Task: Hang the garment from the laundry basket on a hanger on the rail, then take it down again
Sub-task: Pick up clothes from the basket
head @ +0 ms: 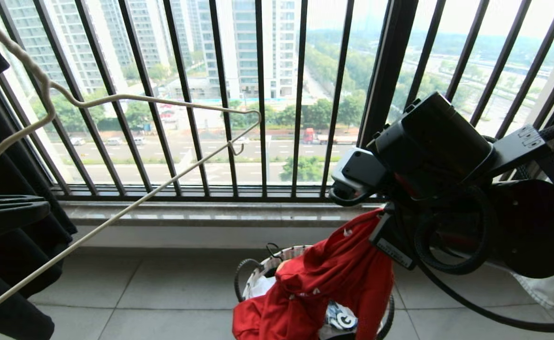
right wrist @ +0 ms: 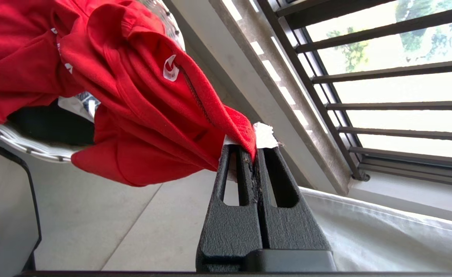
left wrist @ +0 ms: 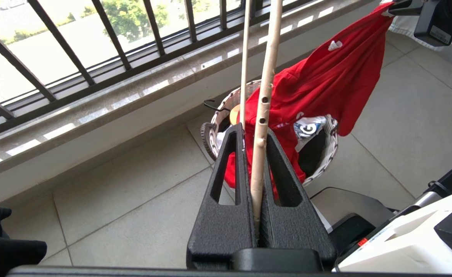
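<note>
Strong daylight is let in through the barred window; the outside is washed out, almost blown white in the right wrist view. The black hanging clothes on the left are reduced to silhouette. Soft shadows are cast on the floor tiles. Bars are bowed toward the frame edges. Slight softness is seen throughout.

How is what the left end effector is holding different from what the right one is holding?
The left end effector is shut on a hanger, thin, stiff and cream-white; the right end effector is shut on a T-shirt, soft, floppy and red. The hanger is held clear in the air, while the T-shirt's lower part still droops into the basket. The hanger is coated wire; the T-shirt has white lettering. Both are pinched between black fingers.
</note>
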Robot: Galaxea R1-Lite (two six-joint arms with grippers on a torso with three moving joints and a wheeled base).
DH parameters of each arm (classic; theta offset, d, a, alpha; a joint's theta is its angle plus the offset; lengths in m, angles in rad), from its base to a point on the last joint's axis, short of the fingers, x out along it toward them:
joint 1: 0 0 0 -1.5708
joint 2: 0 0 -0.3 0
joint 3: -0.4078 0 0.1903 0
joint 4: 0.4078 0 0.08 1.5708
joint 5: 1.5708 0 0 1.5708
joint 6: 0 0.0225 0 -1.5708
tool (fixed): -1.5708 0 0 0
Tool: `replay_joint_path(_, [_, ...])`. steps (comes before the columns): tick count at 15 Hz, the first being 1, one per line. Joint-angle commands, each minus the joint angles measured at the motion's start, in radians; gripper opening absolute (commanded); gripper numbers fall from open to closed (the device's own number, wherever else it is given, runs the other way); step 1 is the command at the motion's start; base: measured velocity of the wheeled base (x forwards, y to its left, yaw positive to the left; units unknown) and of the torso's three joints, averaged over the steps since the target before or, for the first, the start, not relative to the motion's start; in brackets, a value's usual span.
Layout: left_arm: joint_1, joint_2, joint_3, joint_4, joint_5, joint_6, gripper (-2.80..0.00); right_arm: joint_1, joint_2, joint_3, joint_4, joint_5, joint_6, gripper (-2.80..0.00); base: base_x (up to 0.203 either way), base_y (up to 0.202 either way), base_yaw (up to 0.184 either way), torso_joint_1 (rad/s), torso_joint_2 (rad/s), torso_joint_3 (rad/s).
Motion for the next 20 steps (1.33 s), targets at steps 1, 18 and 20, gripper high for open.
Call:
replay_joint_path(1, [0.0, 0.007, 0.002, 0.003, 0.001, 0.001, -2.8, 0.0, 0.002, 0.007, 0.004, -0.006, -0.002, -2.8, 0.0, 0.0, 0.0, 0.002, 0.0, 0.203])
replay_joint_path(18, [0.004, 0.053, 0.092, -0.05, -0.137, -0.019, -2.8, -0.039, 0.063, -0.244, 0.0, -0.003, -0.17, -2.8, 0.0, 0.0, 0.0, 0.001, 0.0, 0.076])
replay_joint_path(20, [0.008, 0.082, 0.107, -0.042, -0.149, -0.017, -2.8, -0.048, 0.092, -0.308, 0.004, 0.008, -0.194, -2.8, 0.0, 0.0, 0.0, 0.0, 0.0, 0.0])
